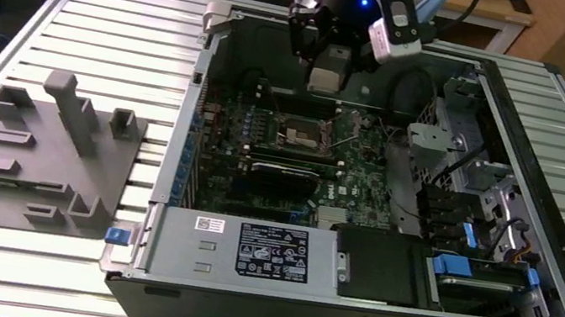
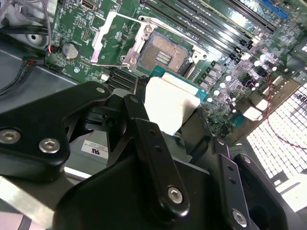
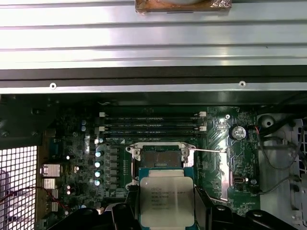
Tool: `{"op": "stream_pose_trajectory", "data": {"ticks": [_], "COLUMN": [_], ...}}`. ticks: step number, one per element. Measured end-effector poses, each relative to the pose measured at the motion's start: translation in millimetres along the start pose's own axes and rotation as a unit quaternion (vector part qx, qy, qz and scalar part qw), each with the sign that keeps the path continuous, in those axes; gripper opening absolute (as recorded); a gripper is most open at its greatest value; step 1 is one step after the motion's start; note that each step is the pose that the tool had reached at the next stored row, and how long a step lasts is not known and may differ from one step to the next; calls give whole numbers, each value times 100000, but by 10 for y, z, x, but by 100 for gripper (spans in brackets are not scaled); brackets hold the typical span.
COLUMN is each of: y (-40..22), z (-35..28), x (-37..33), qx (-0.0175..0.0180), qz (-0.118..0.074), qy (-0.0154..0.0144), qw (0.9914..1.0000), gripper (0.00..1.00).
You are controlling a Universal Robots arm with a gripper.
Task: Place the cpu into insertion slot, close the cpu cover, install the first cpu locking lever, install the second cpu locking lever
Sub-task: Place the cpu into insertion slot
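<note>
While the gripper (image 3: 167, 213) jaws clamped the cpu (image 3: 167, 194), hidden: its gripped sides.
Texture: flat, silver-grey, square.
Beyond jaws: insertion slot (image 3: 161, 158) lay dark-centred, silver-rimmed.

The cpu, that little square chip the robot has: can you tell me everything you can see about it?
The cpu is a flat square chip with a dull silver-grey metal top carrying small print, set on a thin green base that peeks out along one edge. The gripper is shut on it, pressing two opposite sides. The chip hangs above the green board, near the open insertion slot, and is not seated in it.
</note>
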State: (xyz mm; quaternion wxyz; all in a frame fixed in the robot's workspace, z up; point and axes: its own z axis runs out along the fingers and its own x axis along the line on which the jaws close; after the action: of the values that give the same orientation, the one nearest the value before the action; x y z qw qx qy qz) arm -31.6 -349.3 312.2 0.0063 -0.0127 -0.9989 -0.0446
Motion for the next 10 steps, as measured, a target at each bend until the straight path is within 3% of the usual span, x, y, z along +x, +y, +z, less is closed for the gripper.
{"op": "stream_pose_trajectory", "data": {"ticks": [10], "y": [-3], "z": [28], "x": [0], "qx": [14], "qz": [0], "qy": [4], "qw": [100000], "gripper": [54]}}
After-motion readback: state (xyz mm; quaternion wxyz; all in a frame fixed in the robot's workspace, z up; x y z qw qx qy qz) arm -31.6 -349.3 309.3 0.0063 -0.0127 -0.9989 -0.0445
